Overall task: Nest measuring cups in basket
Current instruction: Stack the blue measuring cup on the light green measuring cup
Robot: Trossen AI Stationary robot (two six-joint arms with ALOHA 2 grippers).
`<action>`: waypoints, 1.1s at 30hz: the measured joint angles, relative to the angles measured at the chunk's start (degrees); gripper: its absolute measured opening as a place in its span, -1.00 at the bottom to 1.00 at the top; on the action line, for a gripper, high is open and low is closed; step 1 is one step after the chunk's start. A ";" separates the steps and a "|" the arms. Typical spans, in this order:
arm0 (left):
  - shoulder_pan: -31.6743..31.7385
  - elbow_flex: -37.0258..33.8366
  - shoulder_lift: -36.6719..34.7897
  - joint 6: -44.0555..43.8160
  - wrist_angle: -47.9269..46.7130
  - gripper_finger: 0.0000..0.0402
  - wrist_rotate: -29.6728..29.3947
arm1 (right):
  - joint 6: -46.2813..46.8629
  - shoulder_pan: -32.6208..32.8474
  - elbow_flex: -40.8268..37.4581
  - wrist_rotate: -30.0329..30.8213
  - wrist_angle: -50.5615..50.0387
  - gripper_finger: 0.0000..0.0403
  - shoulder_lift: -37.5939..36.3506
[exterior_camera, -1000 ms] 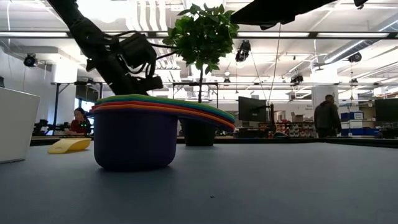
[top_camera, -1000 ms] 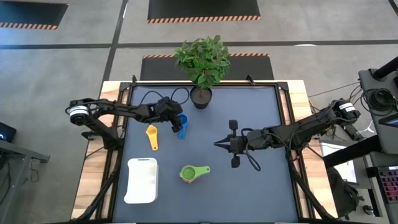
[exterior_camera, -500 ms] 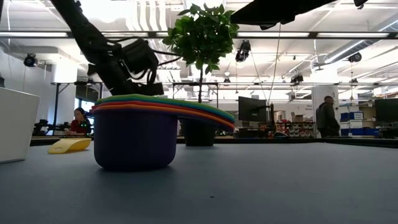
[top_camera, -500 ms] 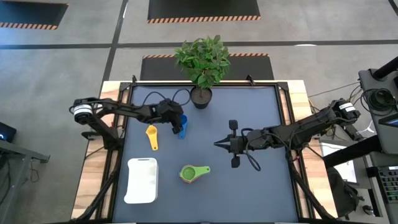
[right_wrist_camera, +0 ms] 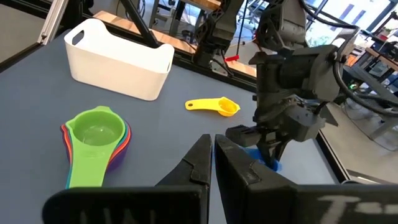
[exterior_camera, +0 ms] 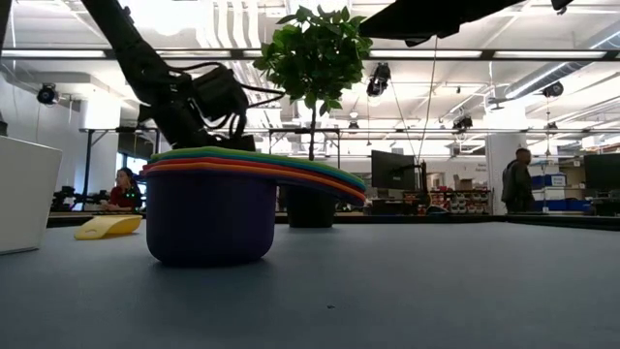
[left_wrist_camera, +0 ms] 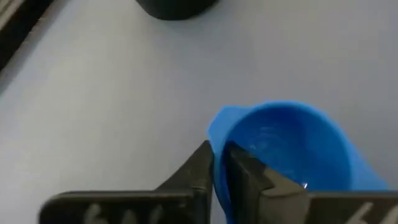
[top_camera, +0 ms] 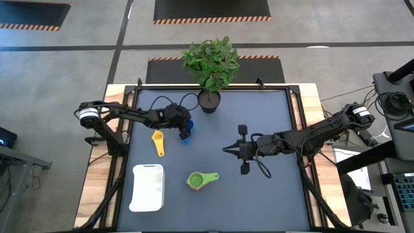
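Observation:
A blue measuring cup (left_wrist_camera: 292, 155) sits on the table left of the middle, with my left gripper (left_wrist_camera: 216, 155) shut on it; from above, the gripper (top_camera: 185, 129) covers most of it. A yellow cup (top_camera: 158, 142) lies just left of it. A nested stack of cups with the green one on top (top_camera: 197, 180) stands nearer the front. The white basket (top_camera: 147, 188) stands at the front left. My right gripper (top_camera: 226, 150) hovers shut with nothing in it, right of the middle. My left gripper pinches the blue cup's side wall at the rim (left_wrist_camera: 219, 140), one finger (left_wrist_camera: 245, 174) inside the bowl and one outside. The fingers come slanting down from the table's left. In the right wrist view the cup (right_wrist_camera: 271, 163) appears to sit upright on the table.
A black plant pot (top_camera: 209, 100) with a leafy plant stands at the far edge, close behind the blue cup. The right half of the table holds only my right arm. In the low view the stack (exterior_camera: 208, 208) stands close to the camera.
My left gripper has settled a little lower over the blue cup, which now shows less from above. The right arm has kept still.

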 joint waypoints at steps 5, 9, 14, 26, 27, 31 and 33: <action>-0.02 0.00 -2.26 -2.80 -0.05 -0.97 -2.96 | 0.07 0.00 0.00 0.01 -0.07 -0.96 0.00; -0.11 0.00 -5.58 -4.45 -0.32 -0.99 -3.23 | 0.11 0.00 0.00 0.02 -0.07 -0.96 0.00; -1.10 -0.02 -11.51 -6.99 -1.26 -0.99 -2.89 | 0.11 -0.02 0.00 0.02 -0.07 -0.96 0.00; -14.25 1.71 -25.80 -4.39 -2.91 -1.00 8.21 | 0.10 -0.02 0.00 0.04 -0.09 -0.96 0.00; -16.05 1.94 -26.29 -4.39 -2.99 -1.00 8.25 | 0.13 -0.02 0.00 0.04 -0.09 -0.96 0.00; -23.23 3.79 -26.27 -4.41 -3.04 -1.00 8.25 | 0.14 -0.02 0.00 0.04 -0.07 -0.96 0.00; -26.68 5.45 -25.07 -4.37 -2.87 -1.00 8.29 | 0.13 -0.02 0.00 0.04 -0.02 -0.96 0.00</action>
